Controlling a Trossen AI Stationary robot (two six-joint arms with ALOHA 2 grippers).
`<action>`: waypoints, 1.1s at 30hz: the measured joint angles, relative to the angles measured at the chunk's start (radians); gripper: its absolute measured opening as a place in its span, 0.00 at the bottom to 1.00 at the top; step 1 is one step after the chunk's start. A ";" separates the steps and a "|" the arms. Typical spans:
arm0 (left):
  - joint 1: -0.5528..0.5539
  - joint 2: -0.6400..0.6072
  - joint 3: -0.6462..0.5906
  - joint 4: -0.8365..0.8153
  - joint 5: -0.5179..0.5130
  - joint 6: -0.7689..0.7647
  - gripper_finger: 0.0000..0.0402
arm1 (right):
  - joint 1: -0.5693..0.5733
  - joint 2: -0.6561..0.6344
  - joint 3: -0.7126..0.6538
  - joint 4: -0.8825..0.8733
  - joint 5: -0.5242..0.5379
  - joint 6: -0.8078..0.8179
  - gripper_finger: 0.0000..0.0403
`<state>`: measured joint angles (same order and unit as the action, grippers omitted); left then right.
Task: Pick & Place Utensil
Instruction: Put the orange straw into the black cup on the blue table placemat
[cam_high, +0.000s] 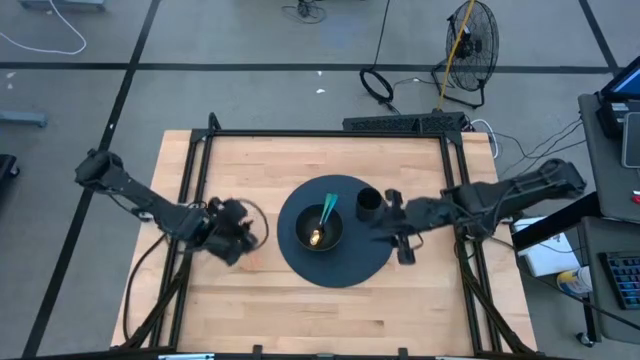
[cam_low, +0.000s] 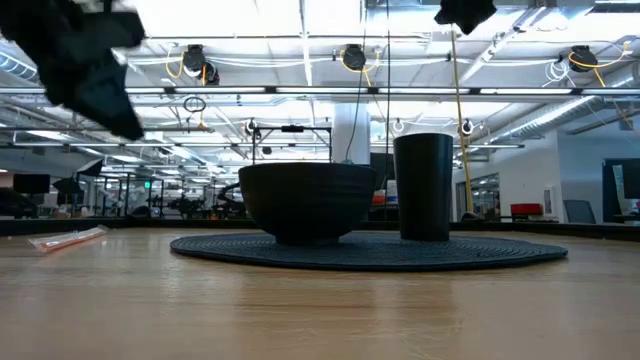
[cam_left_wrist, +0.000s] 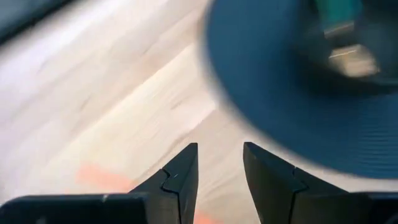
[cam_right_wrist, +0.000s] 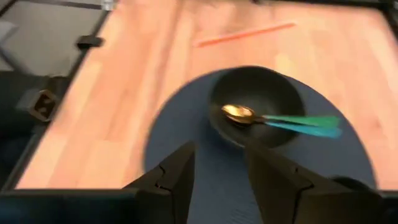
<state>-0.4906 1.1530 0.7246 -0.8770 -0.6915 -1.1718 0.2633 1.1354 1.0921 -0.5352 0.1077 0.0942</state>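
The orange straw (cam_right_wrist: 244, 35) on the tabletop (cam_high: 420, 290) looks light, thin and crushable (pinch mid-length, gently). Left hand (cam_left_wrist: 219, 180) and right hand (cam_right_wrist: 219, 177) are both spread, empty.

Open-plan lab: ceiling trusses (cam_low: 300, 92), floor fan (cam_high: 470, 40).

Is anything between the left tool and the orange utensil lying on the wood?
Nothing visible. The left tool hangs open above bare table, with the orange utensil lying on the wood beside the mat, clear of the bowl.
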 joint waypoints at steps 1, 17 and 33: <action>0.032 0.000 0.000 -0.059 0.039 -0.046 0.33 | 0.022 0.000 -0.005 0.011 0.000 -0.002 0.33; 0.481 0.000 0.000 -0.197 0.399 0.159 0.33 | 0.213 0.000 -0.149 0.164 0.079 -0.011 0.33; 0.730 0.000 -0.118 -0.036 0.628 0.221 0.33 | 0.332 0.000 -0.163 0.216 0.179 -0.025 0.33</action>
<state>0.2395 1.1526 0.6071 -0.9132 -0.0631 -0.9513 0.5949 1.1351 0.9295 -0.3189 0.2870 0.0690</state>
